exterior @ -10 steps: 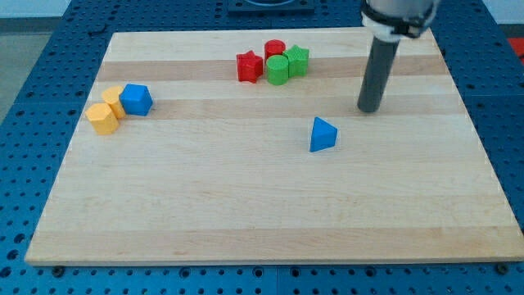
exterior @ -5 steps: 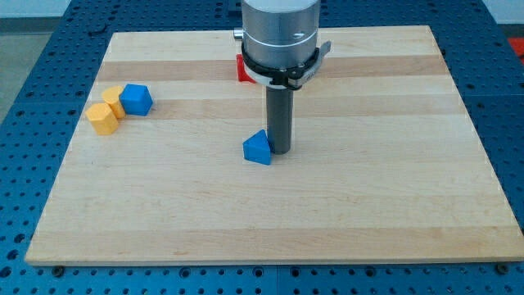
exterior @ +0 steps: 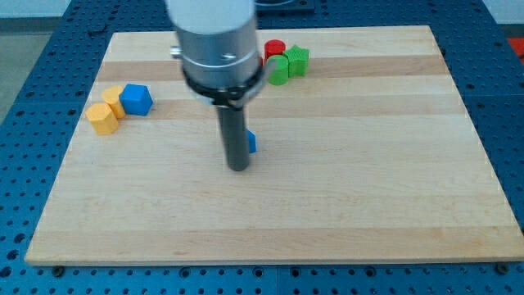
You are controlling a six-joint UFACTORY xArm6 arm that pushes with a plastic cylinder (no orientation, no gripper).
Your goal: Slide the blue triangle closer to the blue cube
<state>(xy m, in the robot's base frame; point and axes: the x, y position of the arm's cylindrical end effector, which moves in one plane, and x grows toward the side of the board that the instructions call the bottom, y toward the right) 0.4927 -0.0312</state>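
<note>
Shifted leftward, my tip point(exterior: 238, 168) hiding blue triangle point(exterior: 251, 142)

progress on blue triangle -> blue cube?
Done: the blue triangle has moved from the view's right to mid-board over the last second.
In hand: my tip is right at it; the rod hides most of the triangle, so contact cannot be confirmed.
Left: a stretch of bare board still separates it from the blue cube, which sits by the two yellow blocks at the view's left.
</note>
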